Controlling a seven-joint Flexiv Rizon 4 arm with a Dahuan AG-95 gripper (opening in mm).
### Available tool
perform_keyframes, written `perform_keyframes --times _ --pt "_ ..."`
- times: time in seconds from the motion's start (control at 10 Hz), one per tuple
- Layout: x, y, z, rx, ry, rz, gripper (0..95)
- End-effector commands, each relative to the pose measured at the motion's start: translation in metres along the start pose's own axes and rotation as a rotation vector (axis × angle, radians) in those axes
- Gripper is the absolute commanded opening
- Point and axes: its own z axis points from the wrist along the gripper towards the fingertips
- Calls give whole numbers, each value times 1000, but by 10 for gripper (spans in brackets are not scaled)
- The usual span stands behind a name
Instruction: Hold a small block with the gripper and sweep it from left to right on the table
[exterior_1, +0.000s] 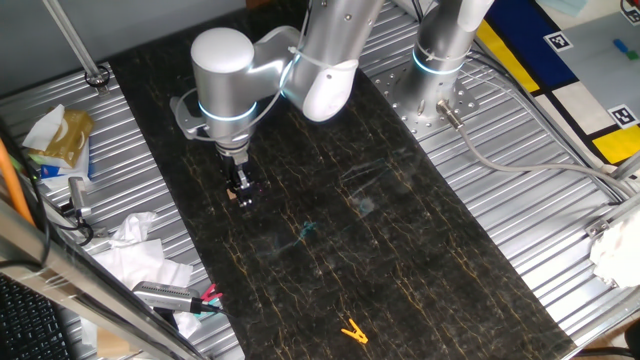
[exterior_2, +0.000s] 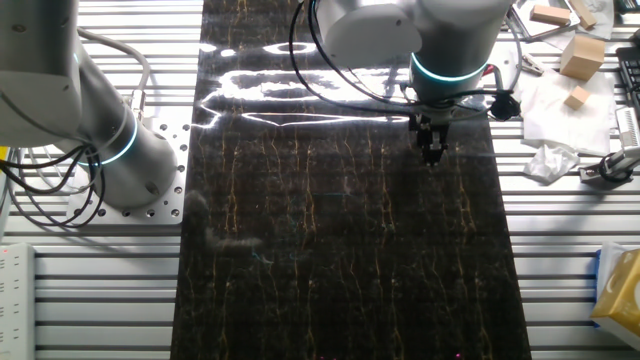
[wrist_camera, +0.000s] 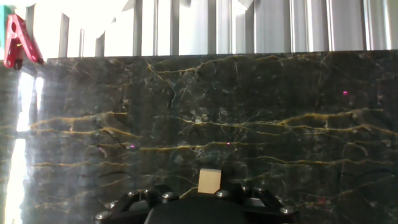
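Note:
My black gripper hangs from the silver arm with the blue ring, over the left part of the dark veined table. Its tips are down at the table surface. In the hand view the gripper is open at the small tan block, which sticks out between the jaws against the table. In the other fixed view the gripper is near the right edge of the table. The block is too small to make out there.
A yellow clip lies near the table's front end. The silver arm's base stands on the ribbed metal beside the table. Crumpled tissue and clutter lie along the left. A red clip is by the table's left edge.

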Motion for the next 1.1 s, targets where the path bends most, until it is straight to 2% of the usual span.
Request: perform_keyframes --times 0.1,1.1 --pt "-1 2 1 -18 -6 9 570" --pt "-8 11 -1 -11 -5 27 570"
